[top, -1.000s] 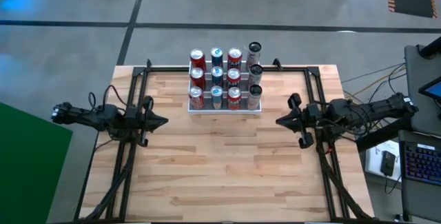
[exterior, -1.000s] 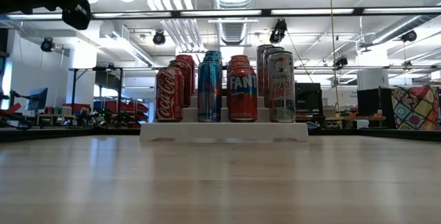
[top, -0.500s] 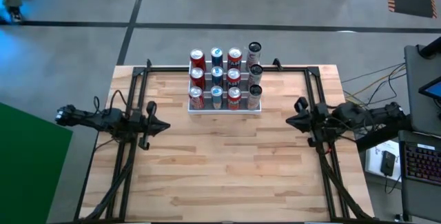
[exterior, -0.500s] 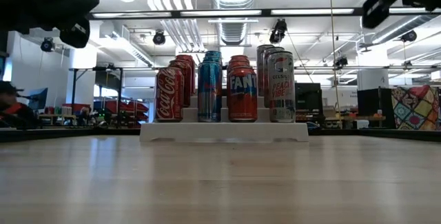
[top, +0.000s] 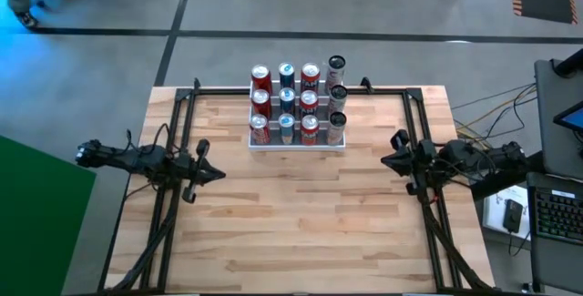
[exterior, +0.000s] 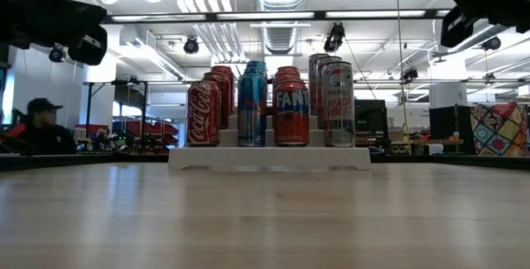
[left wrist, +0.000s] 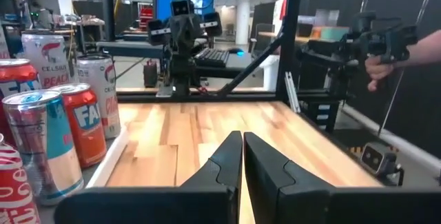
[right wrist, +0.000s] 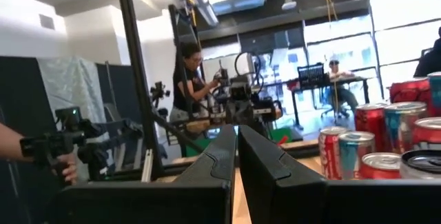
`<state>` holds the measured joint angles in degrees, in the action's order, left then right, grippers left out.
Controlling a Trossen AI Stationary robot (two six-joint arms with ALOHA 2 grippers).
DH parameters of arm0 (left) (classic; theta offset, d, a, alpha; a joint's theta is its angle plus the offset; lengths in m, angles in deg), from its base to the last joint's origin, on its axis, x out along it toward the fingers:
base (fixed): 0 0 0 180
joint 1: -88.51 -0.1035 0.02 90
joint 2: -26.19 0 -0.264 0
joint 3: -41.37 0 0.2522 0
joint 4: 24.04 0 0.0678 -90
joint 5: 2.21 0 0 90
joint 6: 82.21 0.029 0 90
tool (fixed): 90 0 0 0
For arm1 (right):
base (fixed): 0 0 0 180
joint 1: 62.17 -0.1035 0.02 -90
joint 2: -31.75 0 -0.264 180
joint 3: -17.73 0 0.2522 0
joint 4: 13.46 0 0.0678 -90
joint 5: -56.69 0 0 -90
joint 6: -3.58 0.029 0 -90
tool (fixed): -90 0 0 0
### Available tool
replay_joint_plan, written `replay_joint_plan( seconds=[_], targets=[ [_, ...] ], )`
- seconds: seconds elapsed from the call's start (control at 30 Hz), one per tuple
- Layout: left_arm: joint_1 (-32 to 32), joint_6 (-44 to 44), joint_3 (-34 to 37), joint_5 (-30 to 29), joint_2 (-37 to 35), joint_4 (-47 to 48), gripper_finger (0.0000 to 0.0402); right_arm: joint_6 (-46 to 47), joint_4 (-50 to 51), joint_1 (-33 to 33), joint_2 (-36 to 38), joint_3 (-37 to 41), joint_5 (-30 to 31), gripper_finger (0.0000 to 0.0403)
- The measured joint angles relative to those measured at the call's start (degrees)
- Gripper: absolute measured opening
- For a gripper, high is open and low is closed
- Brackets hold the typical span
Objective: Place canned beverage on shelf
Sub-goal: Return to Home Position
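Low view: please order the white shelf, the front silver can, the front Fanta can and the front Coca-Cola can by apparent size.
1. shelf, widest by far.
2. silver can, the tallest can.
3. Fanta can and Coca-Cola can look alike; I cannot rank them.

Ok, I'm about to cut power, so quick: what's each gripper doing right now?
Left gripper: shut, empty, well left of the shelf.
Right gripper: shut, empty, well right of the shelf.
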<state>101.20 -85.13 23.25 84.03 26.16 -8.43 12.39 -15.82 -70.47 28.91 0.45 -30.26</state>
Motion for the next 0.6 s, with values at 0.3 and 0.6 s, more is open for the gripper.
replay_joint_plan(
  seconds=[0.3,0.6],
  targets=[
    [-0.1,1.3,3.2,-4.7,0.0,-3.1,0.0,1.7,7.9,1.6,2.8,2.3,1.1,0.0009],
    [-0.1,1.2,3.8,-4.5,0.3,-4.3,0.0,3.2,11.5,2.3,2.7,2.7,1.4,0.0009]
  ],
)
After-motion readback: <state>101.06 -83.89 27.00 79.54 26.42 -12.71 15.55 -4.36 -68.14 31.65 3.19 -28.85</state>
